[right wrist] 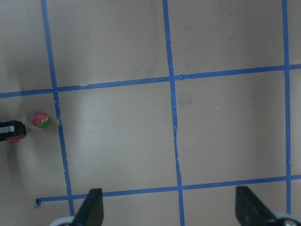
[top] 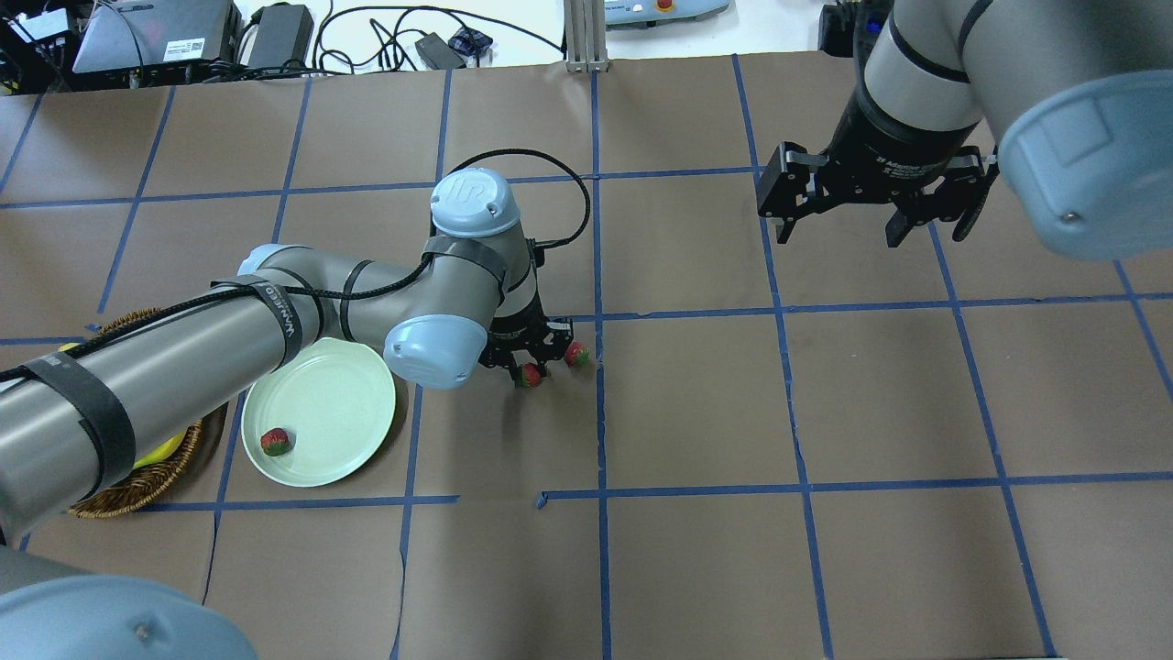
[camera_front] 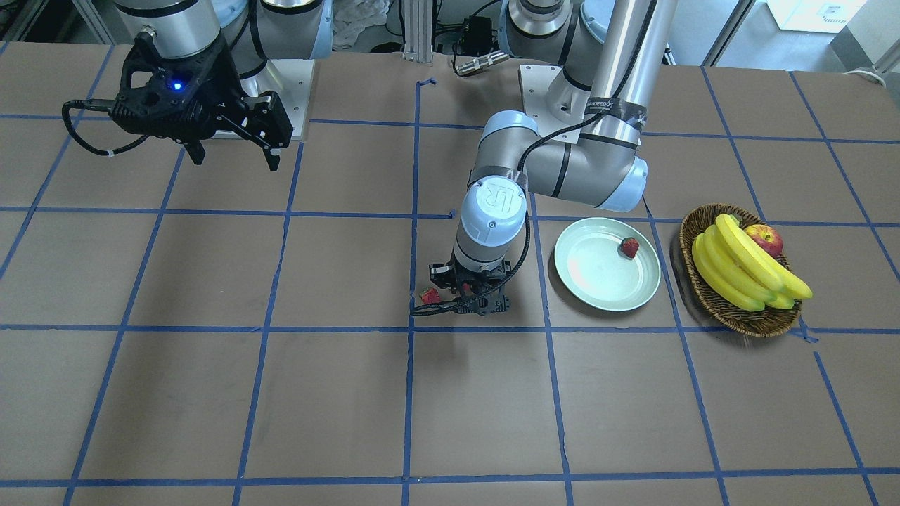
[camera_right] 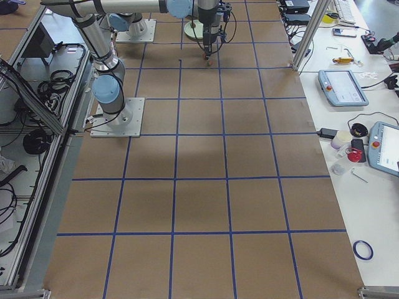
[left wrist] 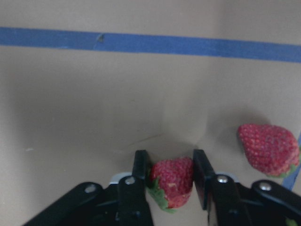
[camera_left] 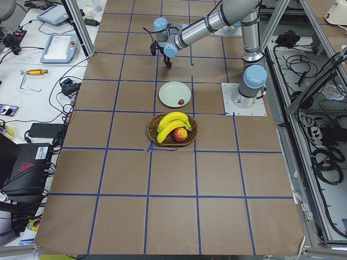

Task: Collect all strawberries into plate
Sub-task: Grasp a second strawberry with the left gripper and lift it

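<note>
left tool (left wrist: 170,155) pinches a strawberry (left wrist: 171,183), second strawberry (left wrist: 268,148) just beside it, while right tool (camera_front: 235,160) hangs spread wide.

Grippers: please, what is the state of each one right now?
Left gripper: closed on a strawberry.
Right gripper: open, holding nothing.

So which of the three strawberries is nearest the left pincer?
The middle strawberry, between the left pincer's fingers. The second strawberry lies beside it, outside the fingers; the third strawberry is on the plate.
</note>
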You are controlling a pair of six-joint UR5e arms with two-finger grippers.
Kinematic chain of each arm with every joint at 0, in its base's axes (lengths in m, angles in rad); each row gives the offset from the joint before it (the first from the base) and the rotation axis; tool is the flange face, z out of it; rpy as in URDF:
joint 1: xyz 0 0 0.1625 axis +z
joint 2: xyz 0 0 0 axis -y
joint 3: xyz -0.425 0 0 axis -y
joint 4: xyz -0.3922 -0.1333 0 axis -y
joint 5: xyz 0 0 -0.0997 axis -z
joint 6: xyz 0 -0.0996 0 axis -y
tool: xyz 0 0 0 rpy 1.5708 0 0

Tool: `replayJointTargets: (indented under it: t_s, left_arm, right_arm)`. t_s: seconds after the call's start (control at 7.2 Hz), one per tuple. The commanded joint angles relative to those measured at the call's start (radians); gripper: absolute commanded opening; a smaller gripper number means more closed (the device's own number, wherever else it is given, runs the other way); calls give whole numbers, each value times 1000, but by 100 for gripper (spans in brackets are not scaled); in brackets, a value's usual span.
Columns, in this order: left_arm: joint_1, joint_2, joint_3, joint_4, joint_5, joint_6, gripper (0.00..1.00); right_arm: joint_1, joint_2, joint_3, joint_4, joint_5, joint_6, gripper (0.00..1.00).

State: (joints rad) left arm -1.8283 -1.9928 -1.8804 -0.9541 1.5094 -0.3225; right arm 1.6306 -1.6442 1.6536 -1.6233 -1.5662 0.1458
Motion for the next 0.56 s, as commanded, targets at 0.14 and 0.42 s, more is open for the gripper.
replayJointTargets:
  t_s: [0.14,0.42]
  left_arm:
    - [119,107,-3,-157,44,197,9]
    - [290,181,-34,-258,86,435,9]
  right_arm:
    - [0,1,0,-1,0,0,100]
    - [0,1,0,-4,0,0,100]
